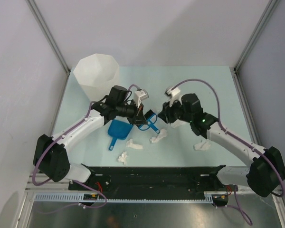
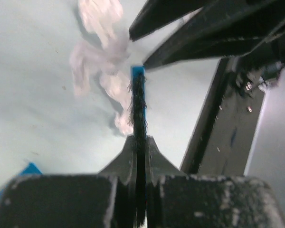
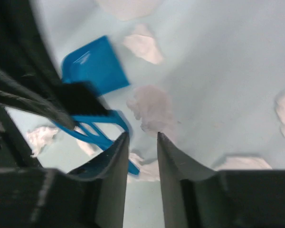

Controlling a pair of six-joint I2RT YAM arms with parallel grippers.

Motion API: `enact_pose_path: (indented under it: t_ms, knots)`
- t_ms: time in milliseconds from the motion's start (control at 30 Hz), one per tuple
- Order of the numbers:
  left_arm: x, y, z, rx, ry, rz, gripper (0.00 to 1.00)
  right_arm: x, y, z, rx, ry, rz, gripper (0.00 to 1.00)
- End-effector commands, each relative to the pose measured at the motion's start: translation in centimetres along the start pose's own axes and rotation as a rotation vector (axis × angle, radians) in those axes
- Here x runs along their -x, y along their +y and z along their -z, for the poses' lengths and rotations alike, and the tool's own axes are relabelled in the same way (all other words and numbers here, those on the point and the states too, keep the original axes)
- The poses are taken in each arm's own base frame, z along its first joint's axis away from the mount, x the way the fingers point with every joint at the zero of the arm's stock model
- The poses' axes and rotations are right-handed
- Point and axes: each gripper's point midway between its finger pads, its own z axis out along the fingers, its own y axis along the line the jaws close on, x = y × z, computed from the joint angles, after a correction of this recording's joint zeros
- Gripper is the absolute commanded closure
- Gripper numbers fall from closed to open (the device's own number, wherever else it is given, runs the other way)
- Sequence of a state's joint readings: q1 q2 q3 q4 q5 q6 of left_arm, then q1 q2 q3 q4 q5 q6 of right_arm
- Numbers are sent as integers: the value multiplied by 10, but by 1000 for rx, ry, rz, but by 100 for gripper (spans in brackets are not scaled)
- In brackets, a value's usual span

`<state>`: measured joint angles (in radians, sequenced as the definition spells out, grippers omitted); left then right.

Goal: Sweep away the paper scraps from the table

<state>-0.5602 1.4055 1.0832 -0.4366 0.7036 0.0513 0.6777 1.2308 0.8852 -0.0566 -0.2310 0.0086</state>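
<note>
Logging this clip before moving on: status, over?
Left gripper shut on brush. Right gripper open, empty. Paper scraps scattered on table, dustpan empty. Nothing in the way.

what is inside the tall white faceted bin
The tall white faceted bin shows only bare white inner walls; nothing stands out inside. Its near wall hides some floor.

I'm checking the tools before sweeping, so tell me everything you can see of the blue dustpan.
The blue dustpan is a small scoop, glossy like plastic, with a wide pan and a short narrow handle. It lies flat on the table, handle toward the near edge, its far edge close to the left arm. No gripper holds it, and no scraps show inside it.
</note>
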Motion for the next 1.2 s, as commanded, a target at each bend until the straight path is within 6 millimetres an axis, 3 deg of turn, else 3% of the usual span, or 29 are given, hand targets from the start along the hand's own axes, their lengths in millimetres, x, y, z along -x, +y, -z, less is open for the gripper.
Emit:
enact_pose_path:
  t_ms: [0, 100, 167, 233, 267, 333, 400, 500, 533, 667, 833, 967, 1067, 1167]
  knots:
    - [14, 2, 14, 94, -3, -12, 100, 3, -104, 26, -297, -17, -323, 50]
    - [17, 28, 28, 264, 34, -68, 100, -32, -163, 57, -513, 29, -565, 40]
    - [19, 28, 34, 280, 36, -95, 100, -42, -173, 67, -537, 52, -622, 36]
    - [21, 17, 36, 227, 14, -99, 100, -33, -170, 73, -522, 29, -587, 31]
    - [28, 5, 41, 191, -16, -102, 100, -27, -166, 75, -512, 20, -538, 24]
    - [43, -4, 50, 177, -65, -74, 100, -6, -143, 76, -457, -20, -445, 11]
    - [73, -16, 71, 176, -162, -55, 100, 11, -121, 77, -390, -55, -358, 0]
    - [111, -20, 105, 205, -308, 33, 100, 42, -62, 74, -131, -134, -312, 0]
    - [118, -16, 114, 222, -341, 49, 100, 50, -33, 74, 29, -147, -315, 0]
    - [141, -38, 138, 202, -430, 45, 100, 114, 19, 90, 297, -350, -283, 0]
    - [159, -87, 165, 76, -508, 27, 100, 158, 55, 115, 509, -495, -263, 0]
    - [172, -110, 191, 81, -586, -7, 100, 170, 74, 116, 556, -550, -231, 2]
    - [173, -127, 198, 29, -593, -30, 100, 181, 98, 121, 608, -607, -187, 4]
    - [172, -138, 199, -6, -593, -36, 100, 189, 101, 124, 655, -637, -218, 13]
